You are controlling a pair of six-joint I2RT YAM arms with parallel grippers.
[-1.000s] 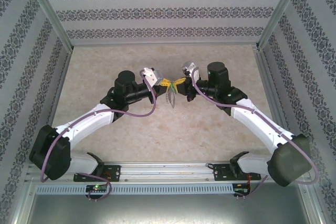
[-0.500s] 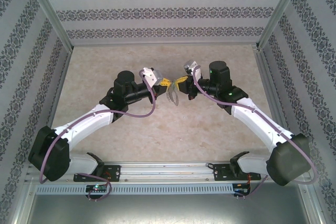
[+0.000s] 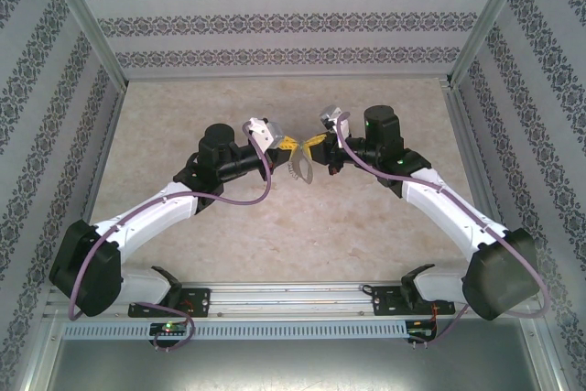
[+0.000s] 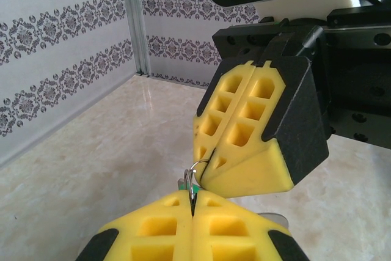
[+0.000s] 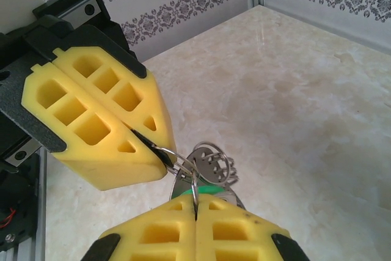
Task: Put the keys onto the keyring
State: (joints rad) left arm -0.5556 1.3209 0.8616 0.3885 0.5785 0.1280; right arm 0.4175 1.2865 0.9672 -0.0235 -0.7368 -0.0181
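My left gripper [image 3: 287, 145] and right gripper [image 3: 309, 146] meet tip to tip above the middle of the table, both shut. Between them hangs the keyring [image 3: 301, 168], a bundle of thin wire rings and a holed metal piece [image 5: 212, 161]. In the left wrist view my left gripper [image 4: 193, 203] pinches one wire ring [image 4: 191, 183], and the right fingers [image 4: 247, 136] clamp a linked loop. Seen from the right wrist, my right gripper [image 5: 195, 207] grips a ring and the left fingers [image 5: 101, 120] hold the adjoining one. The keys' green head [image 5: 212, 190] peeks out just behind the fingertips.
The marble-patterned table [image 3: 275, 244] lies below the hanging bundle. Patterned walls with metal corner posts [image 3: 472, 38] enclose it on three sides. The arm bases sit on the rail [image 3: 293, 295] at the near edge.
The hanging bundle has swung slightly to the right and the grippers have shifted only a little. Both grips stay shut.
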